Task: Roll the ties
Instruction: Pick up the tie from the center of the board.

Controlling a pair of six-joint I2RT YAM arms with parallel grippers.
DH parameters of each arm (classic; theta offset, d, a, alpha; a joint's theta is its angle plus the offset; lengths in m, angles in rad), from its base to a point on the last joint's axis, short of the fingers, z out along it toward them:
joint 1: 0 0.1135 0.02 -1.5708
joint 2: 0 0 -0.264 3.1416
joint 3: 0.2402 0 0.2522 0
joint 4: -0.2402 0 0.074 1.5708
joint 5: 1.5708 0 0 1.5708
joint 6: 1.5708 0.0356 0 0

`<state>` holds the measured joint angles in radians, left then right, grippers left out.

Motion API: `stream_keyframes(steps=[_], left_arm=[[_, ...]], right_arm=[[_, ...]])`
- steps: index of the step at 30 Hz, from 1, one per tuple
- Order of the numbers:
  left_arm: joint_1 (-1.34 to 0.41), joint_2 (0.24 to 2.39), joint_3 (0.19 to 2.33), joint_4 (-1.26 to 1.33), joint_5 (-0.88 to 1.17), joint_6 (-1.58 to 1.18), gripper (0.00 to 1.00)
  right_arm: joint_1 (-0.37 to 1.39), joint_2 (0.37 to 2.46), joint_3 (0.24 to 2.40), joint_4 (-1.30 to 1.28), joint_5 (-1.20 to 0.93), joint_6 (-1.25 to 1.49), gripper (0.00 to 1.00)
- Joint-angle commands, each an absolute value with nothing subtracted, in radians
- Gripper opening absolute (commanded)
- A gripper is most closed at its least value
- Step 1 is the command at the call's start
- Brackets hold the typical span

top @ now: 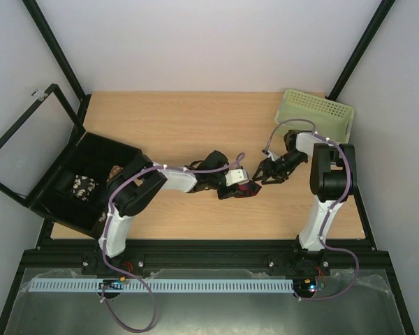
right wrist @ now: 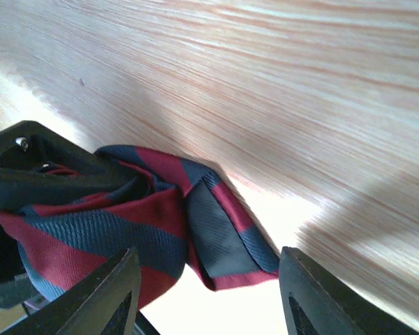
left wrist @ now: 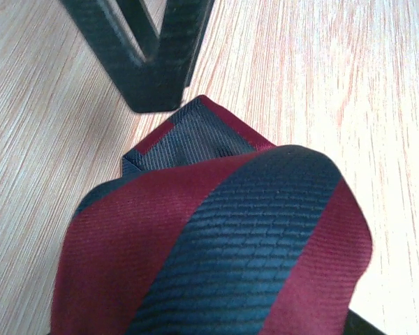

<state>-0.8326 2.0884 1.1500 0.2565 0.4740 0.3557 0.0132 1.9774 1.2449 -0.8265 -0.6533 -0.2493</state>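
**Striped tie bunched between the two pincers**

The left pincer [top: 240, 183] is clamped on the tie [right wrist: 119, 223]. The dark red and navy fabric is gathered into a loose roll inside its grip and fills the lower part of the left wrist view. The tie's pointed tip sticks out ahead of this pincer and lies flat on the table [top: 195, 118].

The right pincer [right wrist: 209, 265] faces the left one at close range with its fingers apart and holds nothing. The tie's tip lies just ahead of the gap between those fingers. The roll sits beyond it, against the left pincer.
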Motion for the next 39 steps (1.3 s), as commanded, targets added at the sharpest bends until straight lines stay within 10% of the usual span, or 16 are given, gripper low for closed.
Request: stream_keyframes(steps=[1, 12, 26, 34, 39], left_arm=[[-0.833, 2.118, 1.111, 0.106, 0.381, 0.407, 0.23], [-0.833, 2.126, 1.124, 0.104, 0.383, 0.402, 0.24], [-0.832, 2.136, 1.141, 0.091, 0.389, 0.408, 0.24], [-0.831, 2.139, 1.146, 0.086, 0.389, 0.410, 0.24], [-0.831, 2.138, 1.147, 0.084, 0.390, 0.409, 0.25]], right_arm=[[-0.013, 1.979, 1.230, -0.937, -0.654, -0.266, 0.60], [0.015, 2.053, 1.162, -0.852, -0.839, -0.240, 0.78], [0.029, 1.977, 1.137, -0.856, -1.015, -0.335, 0.75], [0.073, 1.986, 1.144, -0.847, -0.930, -0.344, 0.59], [0.074, 1.970, 1.138, -0.800, -0.838, -0.314, 0.26]])
